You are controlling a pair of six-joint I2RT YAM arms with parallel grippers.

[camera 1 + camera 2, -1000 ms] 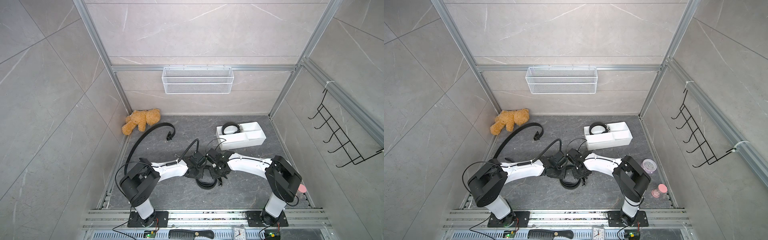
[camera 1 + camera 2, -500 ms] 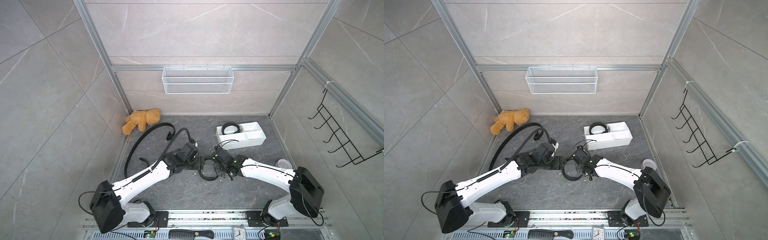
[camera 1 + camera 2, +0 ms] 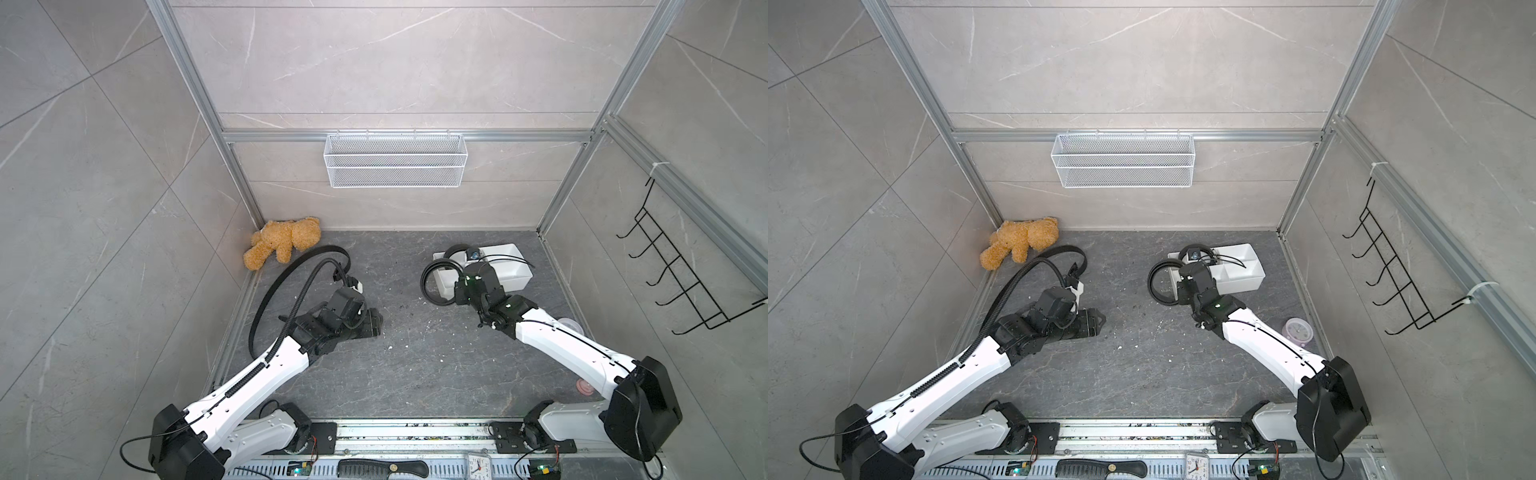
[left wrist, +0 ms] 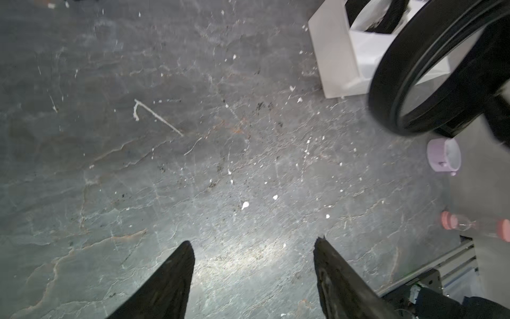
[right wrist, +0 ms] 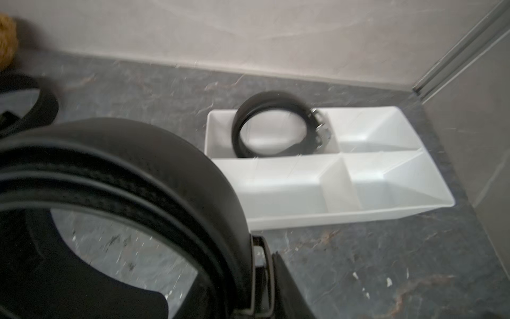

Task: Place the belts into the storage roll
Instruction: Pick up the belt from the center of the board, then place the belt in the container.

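My right gripper is shut on a coiled black belt, pinching it at the buckle. It holds the ring on edge just left of the white storage roll. A second coiled belt stands in the roll's far left compartment. A long uncoiled belt curves over the floor at the left. My left gripper is open over bare floor.
A teddy bear lies in the back left corner. A wire basket hangs on the back wall and a hook rack on the right wall. A small lilac clock and a pink-ended item lie near the right wall.
Both grippers were together on the coiled belt at the floor's middle. The left gripper opened, let go and drew back left. The right gripper carried the coil to the storage roll.
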